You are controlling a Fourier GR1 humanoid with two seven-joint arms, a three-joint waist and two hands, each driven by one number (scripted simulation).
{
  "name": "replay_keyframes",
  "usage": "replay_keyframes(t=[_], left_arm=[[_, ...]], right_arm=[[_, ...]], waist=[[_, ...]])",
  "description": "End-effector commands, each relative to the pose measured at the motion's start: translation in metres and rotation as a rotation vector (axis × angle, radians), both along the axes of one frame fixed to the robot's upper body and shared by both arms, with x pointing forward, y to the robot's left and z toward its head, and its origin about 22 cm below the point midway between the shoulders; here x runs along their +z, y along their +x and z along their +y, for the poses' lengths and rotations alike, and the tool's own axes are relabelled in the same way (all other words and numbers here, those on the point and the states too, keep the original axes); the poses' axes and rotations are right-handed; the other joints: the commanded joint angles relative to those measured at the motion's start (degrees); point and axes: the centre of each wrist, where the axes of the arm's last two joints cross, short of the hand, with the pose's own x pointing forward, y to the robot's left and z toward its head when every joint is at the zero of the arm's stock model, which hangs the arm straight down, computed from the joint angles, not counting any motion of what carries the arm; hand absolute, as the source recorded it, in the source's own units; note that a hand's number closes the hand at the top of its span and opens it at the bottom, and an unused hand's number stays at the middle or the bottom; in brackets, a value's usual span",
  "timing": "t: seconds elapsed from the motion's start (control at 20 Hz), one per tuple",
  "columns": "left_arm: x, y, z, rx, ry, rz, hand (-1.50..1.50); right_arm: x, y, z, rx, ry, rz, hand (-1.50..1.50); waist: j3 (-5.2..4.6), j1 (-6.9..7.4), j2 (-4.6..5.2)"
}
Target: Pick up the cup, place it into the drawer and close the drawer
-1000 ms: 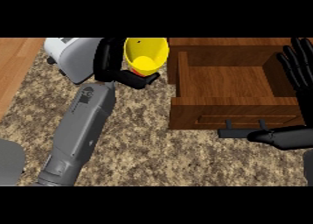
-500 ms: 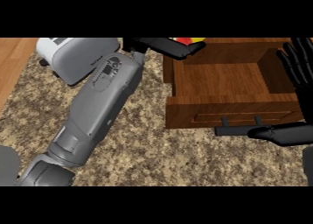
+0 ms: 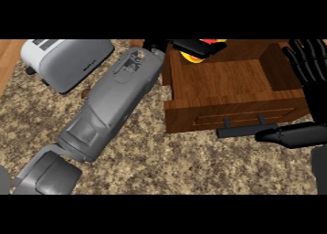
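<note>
The yellow cup [image 3: 192, 56], with a red patch showing beside it, hangs over the far left corner of the open wooden drawer [image 3: 227, 87]. My left hand [image 3: 190, 45] is curled round the cup and hides most of it. Its grey forearm stretches up from the lower left. My right hand [image 3: 323, 103] stands open at the drawer's right side. The fingers point up along the side wall, and the thumb lies near the dark handle [image 3: 242, 130] on the drawer's front.
A white and grey toaster [image 3: 66, 61] sits at the back left on the speckled stone counter [image 3: 193, 160]. A strip of wooden floor [image 3: 1, 68] shows along the left edge.
My left arm has carried the cup from beside the drawer's left wall, up and right, to over its far left corner. The right hand has hardly moved.
</note>
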Motion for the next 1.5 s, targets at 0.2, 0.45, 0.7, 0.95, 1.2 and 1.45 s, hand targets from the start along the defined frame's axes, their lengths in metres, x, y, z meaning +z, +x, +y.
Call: replay_keyframes(t=[0.2,0.45,0.7,0.95,1.2,1.45], left_arm=[[-0.036,-0.001,0.006,-0.076,0.159,0.143,1.50],[-0.044,-0.005,0.006,-0.082,0.165,0.136,-1.50],[-0.045,-0.007,0.008,-0.088,-0.003,0.109,-1.50],[-0.038,-0.008,0.006,-0.135,-0.187,0.051,-1.50],[-0.026,-0.007,0.003,-0.081,-0.271,-0.013,-1.50],[-0.026,-0.004,0.003,-0.033,-0.295,-0.014,-1.50]], right_arm=[[0.008,0.009,0.018,0.061,0.003,-0.041,-1.50],[0.014,0.014,0.031,0.128,-0.013,-0.045,-1.50],[0.014,0.016,0.038,0.289,0.017,-0.016,-1.50],[0.006,0.011,0.067,0.563,-0.019,0.003,1.50],[0.005,0.007,0.068,0.664,-0.294,0.151,1.50],[-0.004,0.002,0.050,0.573,-0.542,0.240,-1.50]], waist=[[0.04,-4.18,1.23],[0.00,-5.85,1.53],[-0.05,-6.55,1.72],[-0.12,-6.54,1.84],[-0.21,-3.89,0.58],[-0.10,-0.65,-0.03]])
